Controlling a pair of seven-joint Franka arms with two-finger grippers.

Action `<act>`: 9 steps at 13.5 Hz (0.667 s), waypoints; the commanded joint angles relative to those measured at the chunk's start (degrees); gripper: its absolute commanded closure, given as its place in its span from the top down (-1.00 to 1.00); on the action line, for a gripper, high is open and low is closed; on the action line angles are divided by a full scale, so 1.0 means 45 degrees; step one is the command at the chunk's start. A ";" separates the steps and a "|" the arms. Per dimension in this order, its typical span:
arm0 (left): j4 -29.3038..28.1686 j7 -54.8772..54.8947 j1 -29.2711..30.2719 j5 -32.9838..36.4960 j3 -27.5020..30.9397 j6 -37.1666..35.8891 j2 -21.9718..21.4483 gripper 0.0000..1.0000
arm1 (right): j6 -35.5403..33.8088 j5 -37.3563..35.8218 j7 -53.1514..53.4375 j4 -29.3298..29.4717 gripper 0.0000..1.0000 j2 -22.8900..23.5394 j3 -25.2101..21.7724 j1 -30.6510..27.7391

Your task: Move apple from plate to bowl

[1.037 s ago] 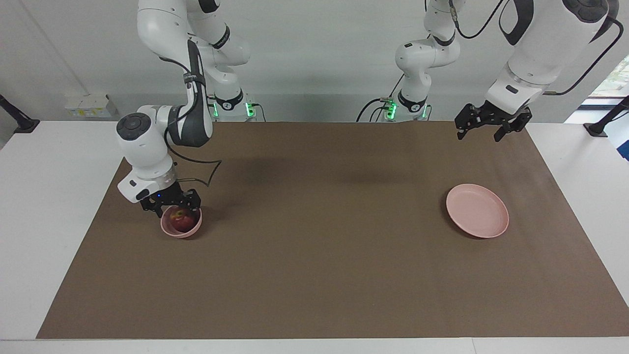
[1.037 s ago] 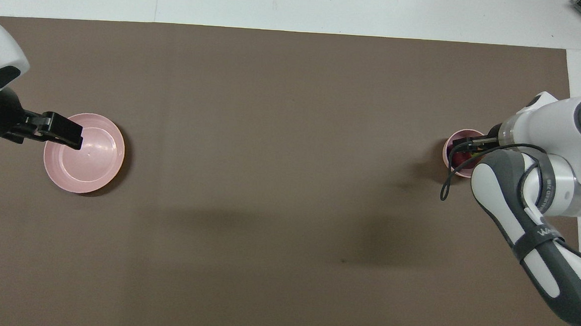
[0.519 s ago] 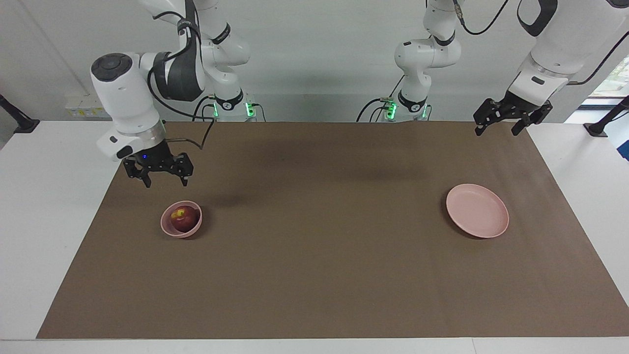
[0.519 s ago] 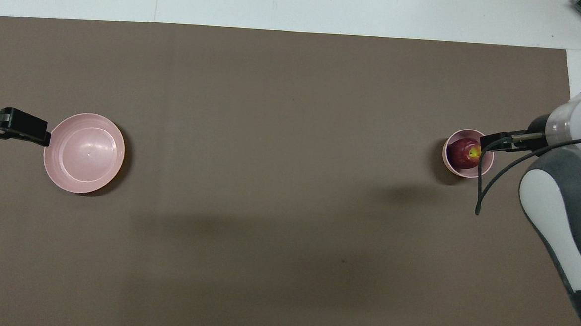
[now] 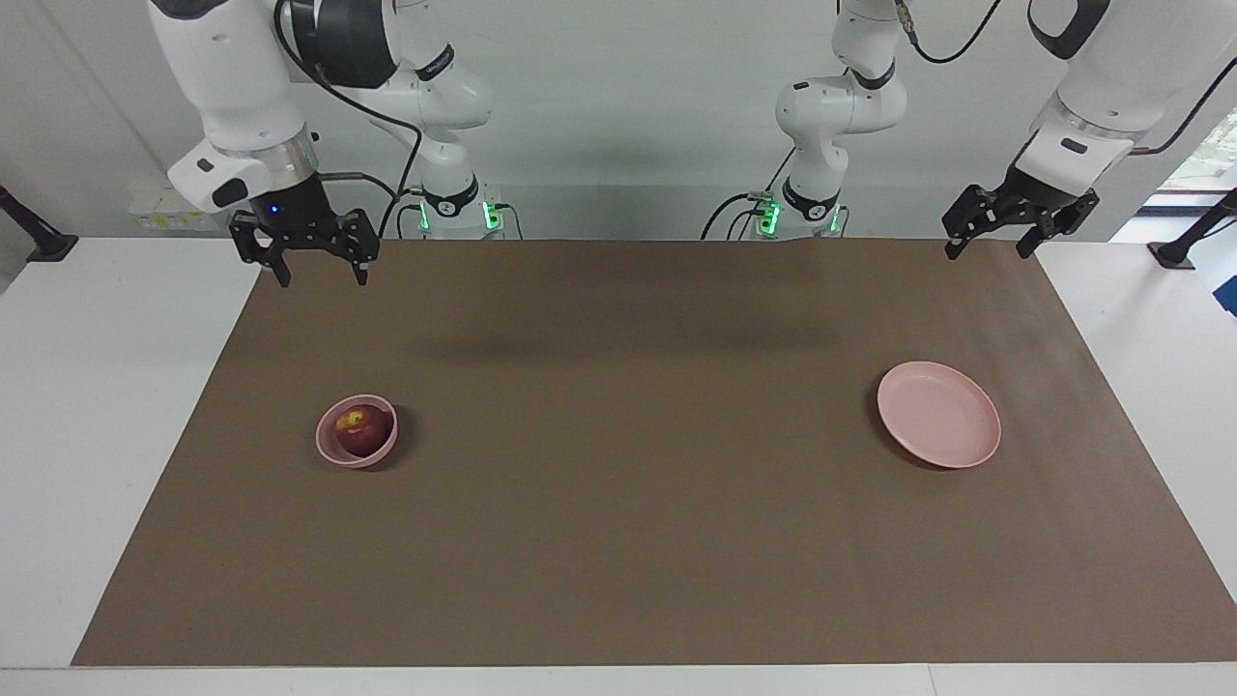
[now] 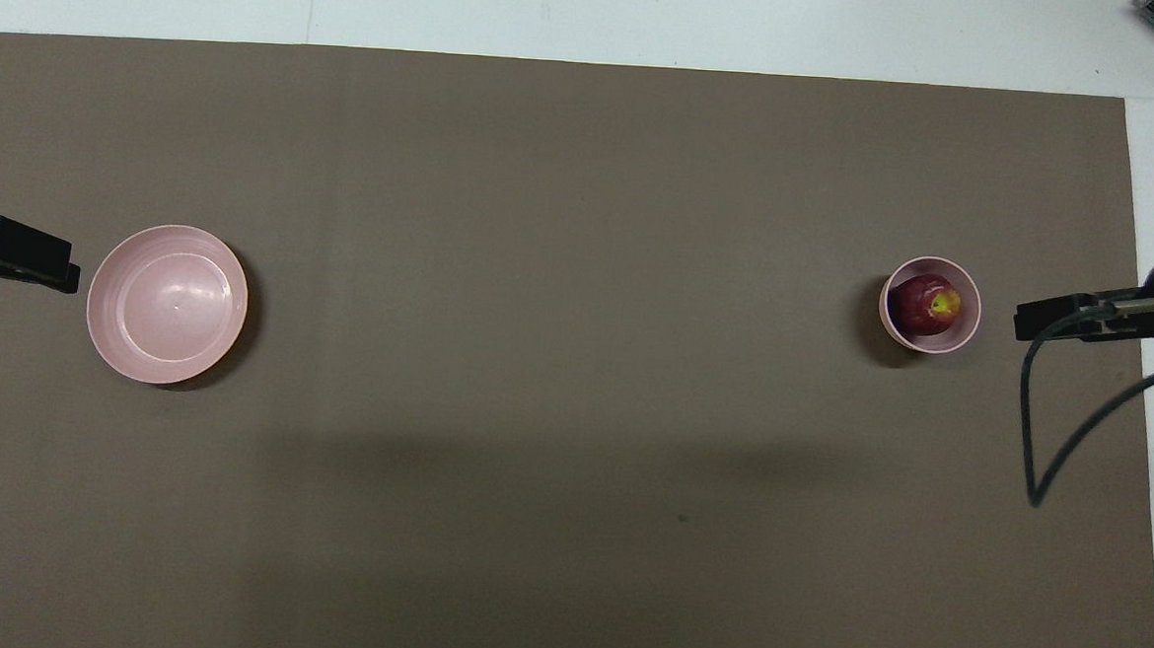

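Note:
The dark red apple (image 5: pixel 361 430) (image 6: pixel 927 304) with its yellowish patch lies inside the small pink bowl (image 5: pixel 333 452) (image 6: pixel 899 330), toward the right arm's end of the table. Toward the left arm's end lies the wide pink plate (image 5: pixel 937 414) (image 6: pixel 165 303), with nothing on it. My right gripper (image 5: pixel 309 275) (image 6: pixel 1031 321) hangs open and empty, high over the brown mat's edge by the robots. The left gripper (image 5: pixel 989 249) (image 6: pixel 61 272) is raised too, open and empty, over the mat's corner by its own base.
A large brown mat (image 5: pixel 638 503) covers the white table (image 5: pixel 87 406). White table shows around the mat at both ends. The right arm's black cable (image 6: pixel 1036 427) loops down near the mat's edge.
The right gripper has risen from the bowl's rim and drawn back toward its base, leaving the apple in the bowl. The left gripper has pulled back away from the plate.

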 commanded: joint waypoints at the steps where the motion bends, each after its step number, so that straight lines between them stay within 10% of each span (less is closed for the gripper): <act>1: 0.0018 0.0004 -0.0054 -0.0092 0.0076 -0.0257 -0.0134 1.00 | -0.1249 -0.0032 0.0292 0.1189 1.00 0.0151 0.0097 -0.0063; 9: 0.0018 0.0004 -0.0054 -0.0092 0.0076 -0.0257 -0.0134 1.00 | -0.2184 0.0457 -0.0255 0.0914 1.00 -0.0182 -0.0040 -0.0259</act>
